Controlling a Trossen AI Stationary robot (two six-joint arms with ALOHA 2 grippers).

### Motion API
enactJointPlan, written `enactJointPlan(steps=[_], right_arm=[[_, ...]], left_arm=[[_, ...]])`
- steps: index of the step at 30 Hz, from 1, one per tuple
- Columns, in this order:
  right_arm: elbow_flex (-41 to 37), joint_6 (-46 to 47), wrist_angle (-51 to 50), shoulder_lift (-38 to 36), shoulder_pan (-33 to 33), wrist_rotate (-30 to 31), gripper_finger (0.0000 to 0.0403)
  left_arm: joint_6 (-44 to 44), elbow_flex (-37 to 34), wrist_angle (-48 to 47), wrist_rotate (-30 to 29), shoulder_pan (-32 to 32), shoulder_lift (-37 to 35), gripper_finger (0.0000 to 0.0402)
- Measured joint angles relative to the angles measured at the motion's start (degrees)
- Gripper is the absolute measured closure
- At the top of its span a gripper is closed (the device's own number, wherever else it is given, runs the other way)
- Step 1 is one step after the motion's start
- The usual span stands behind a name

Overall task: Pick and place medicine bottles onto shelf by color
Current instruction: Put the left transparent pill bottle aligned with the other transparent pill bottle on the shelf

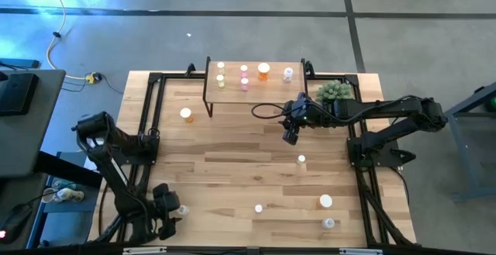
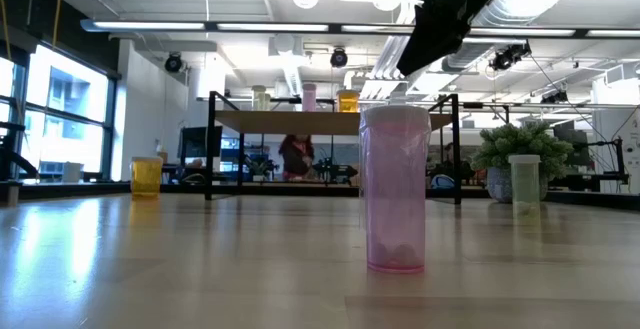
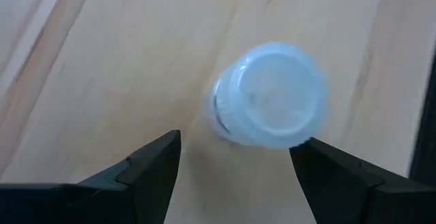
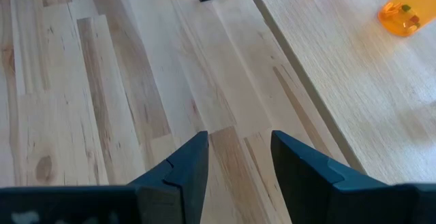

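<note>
Already six medicine bottles (image 1: 244,74) stand on the shelf (image 1: 256,91), six wait on the surface (image 1: 232,162); left gripper (image 3: 235,166), fingers apart, straddles a pale one (image 3: 269,94), right gripper (image 4: 238,159) hovers empty, fingers apart.

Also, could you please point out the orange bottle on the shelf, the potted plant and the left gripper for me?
orange bottle (image 1: 263,71): high view, on its white cap.
potted plant (image 1: 335,91): high view, on the green leaves.
left gripper (image 3: 235,166): left wrist view, midway between its open fingertips.
</note>
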Motion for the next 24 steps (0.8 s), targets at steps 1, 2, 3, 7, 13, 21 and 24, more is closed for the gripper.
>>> enactJointPlan(steps=[1,2,3,7,13,21,24], right_arm=[[0.00,0.00,0.04,0.00,0.00,0.00,0.0251],[0.00,0.01,0.10,0.00,0.00,0.00,0.0251],[0.00,0.00,0.16,0.00,0.00,0.00,0.0251],[0.00,0.00,0.53,0.02,-0.02,0.00,0.0251],[0.00,0.00,1.22,0.02,0.00,-0.82,0.0251],[0.00,0.00,1.36,0.02,0.00,-1.33,0.0251],[0.00,0.00,1.36,0.02,-0.01,-1.33,0.0251]], left_arm=[[-0.41,0.00,0.15,0.00,0.00,0.61,0.0138],[-0.73,0.00,0.25,-0.02,-0.01,1.19,0.0138],[-1.00,0.01,0.29,-0.36,0.00,1.57,0.0138],[-1.47,0.09,0.53,-1.88,-0.09,2.28,0.0138],[-1.54,0.00,0.81,-5.72,-0.08,2.58,0.0138],[-1.44,-0.02,0.79,-6.85,-0.09,2.58,0.0138],[-1.45,-0.02,1.07,-6.77,-0.07,2.58,0.0142]])
